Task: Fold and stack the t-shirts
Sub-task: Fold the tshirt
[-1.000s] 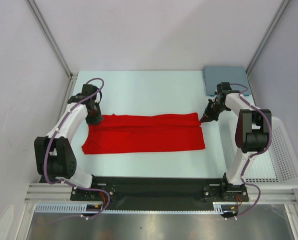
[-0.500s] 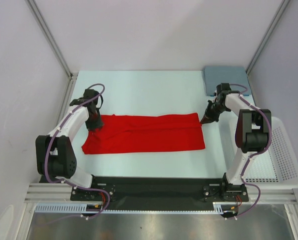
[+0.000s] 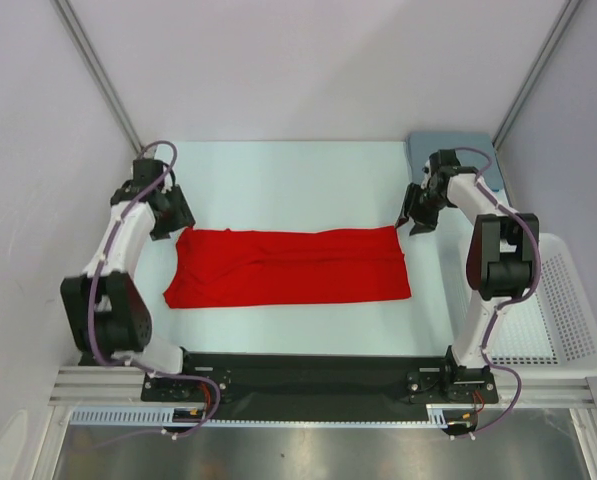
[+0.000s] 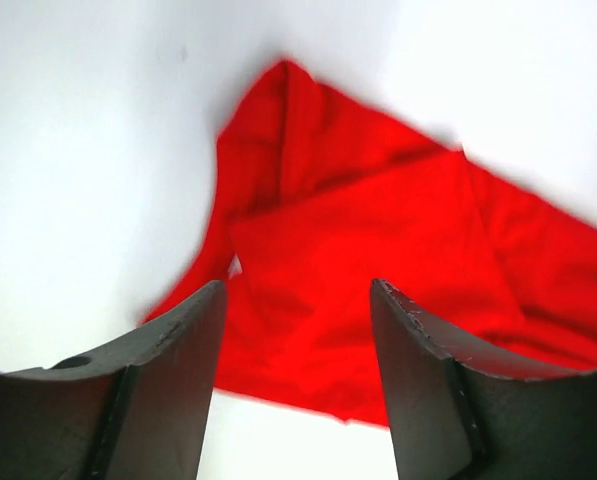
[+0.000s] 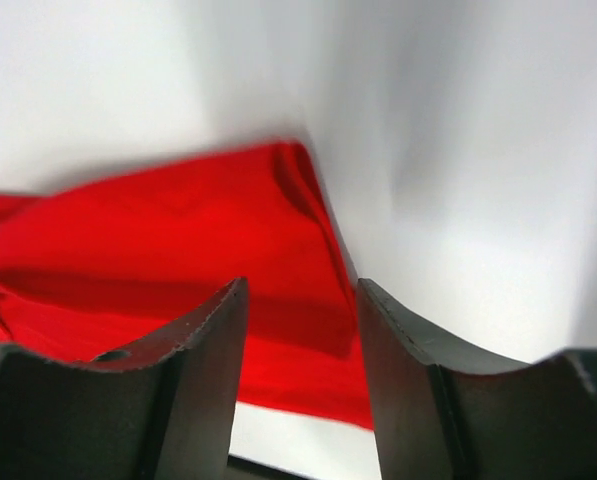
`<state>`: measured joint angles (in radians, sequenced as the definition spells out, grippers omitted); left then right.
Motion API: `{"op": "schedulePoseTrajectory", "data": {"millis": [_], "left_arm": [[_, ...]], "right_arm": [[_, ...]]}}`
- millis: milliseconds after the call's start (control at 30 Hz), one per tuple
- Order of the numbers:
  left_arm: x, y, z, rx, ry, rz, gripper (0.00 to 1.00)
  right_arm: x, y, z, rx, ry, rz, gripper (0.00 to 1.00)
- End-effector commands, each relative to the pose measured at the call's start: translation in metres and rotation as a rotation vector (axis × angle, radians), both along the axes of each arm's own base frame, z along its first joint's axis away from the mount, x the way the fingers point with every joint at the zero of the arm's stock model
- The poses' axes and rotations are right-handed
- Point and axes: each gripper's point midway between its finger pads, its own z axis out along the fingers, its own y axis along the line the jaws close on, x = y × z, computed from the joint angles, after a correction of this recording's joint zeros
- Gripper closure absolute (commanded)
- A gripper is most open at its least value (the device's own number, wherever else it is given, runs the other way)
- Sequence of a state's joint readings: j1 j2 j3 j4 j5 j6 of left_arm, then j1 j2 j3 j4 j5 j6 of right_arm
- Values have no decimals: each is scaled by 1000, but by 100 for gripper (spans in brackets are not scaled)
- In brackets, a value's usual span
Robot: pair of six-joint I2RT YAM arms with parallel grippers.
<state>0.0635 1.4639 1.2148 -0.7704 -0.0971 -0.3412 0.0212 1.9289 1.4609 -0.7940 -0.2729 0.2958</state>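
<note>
Left gripper (image 3: 170,213): jaws parted, empty, just beside the shirt's far left corner.
Right gripper (image 3: 416,216): jaws parted, empty, just beside its far right corner.
Red t-shirt (image 3: 288,266): long folded band, flat mid-table.
Blue-grey folded garment (image 3: 451,158): table's far right corner.

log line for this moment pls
red t-shirt: folded strip, flat on table | left gripper: open, empty, near its left end | right gripper: open, empty, near its right end
</note>
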Motion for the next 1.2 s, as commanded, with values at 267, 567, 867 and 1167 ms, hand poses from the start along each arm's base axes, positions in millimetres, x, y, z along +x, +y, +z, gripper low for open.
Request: {"op": "schedulePoseTrajectory", "data": {"millis": [267,567,867,1167], "left_arm": [[79,26,-64,-82,107,-126,31],[85,24,-82,-118,127,-174,23],[79,22,-97,-140,169,-186,31],[81,22,-103,-145,169,-172,60]], "right_arm": [[60,19,-8,50,-113,156,43],[46,28,-23,87,-80,184,42],[39,28,-35,76,-42,168,44],[49,23,-38,83,-53,125,77]]}}
